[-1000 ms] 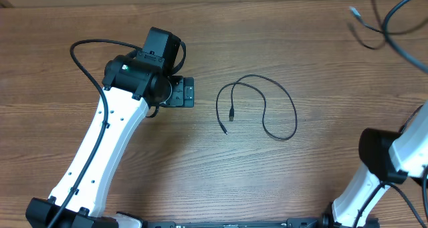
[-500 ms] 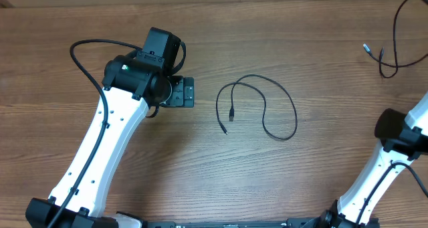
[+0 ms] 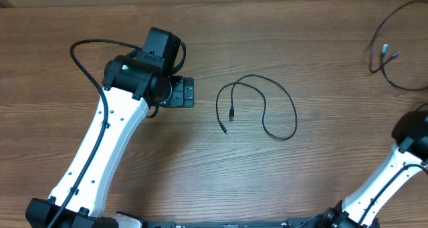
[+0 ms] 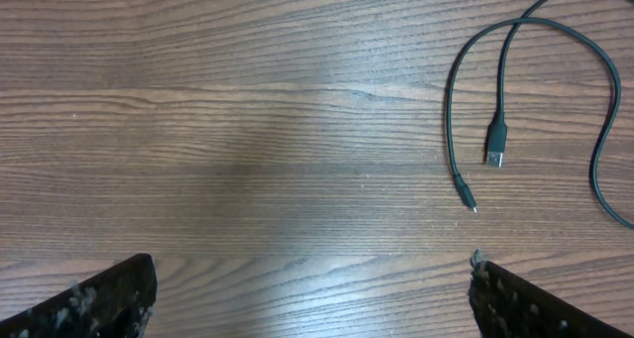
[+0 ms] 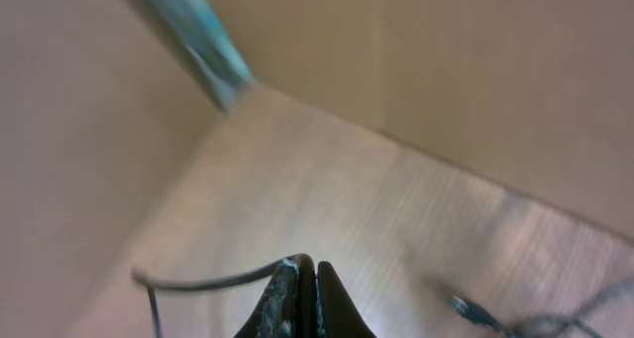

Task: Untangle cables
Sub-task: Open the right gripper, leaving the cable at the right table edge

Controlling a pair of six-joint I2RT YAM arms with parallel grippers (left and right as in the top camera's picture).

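From overhead, two cables show on the wooden table [image 3: 321, 181]. The middle cable [image 3: 277, 94] lies flat in one open loop near the table's centre, and its two plug ends [image 3: 231, 113] rest close together at the loop's left side. The far-right cable [image 3: 376, 34] curves along the upper right edge of the view, with two small plug ends [image 3: 385, 48] side by side. There are two arms. The left arm [image 3: 114, 134] reaches up from the lower left, and its left gripper [image 3: 186, 92] sits left of the middle cable, apart from it. The right arm [image 3: 394, 174] runs out of view at the right edge.

In the left wrist view, the left gripper [image 4: 312, 298] stands spread wide and holds nothing. Its two fingertips [image 4: 99, 298] are in the bottom corners. The middle cable [image 4: 451, 110] lies ahead to the right, and both its plugs are visible.

The right wrist view is blurred. The right gripper [image 5: 302, 279] is pinched closed on the far-right cable [image 5: 198, 281], which trails out to the left of the tips. One plug [image 5: 464, 305] shows at lower right, but it is unclear which cord it belongs to.
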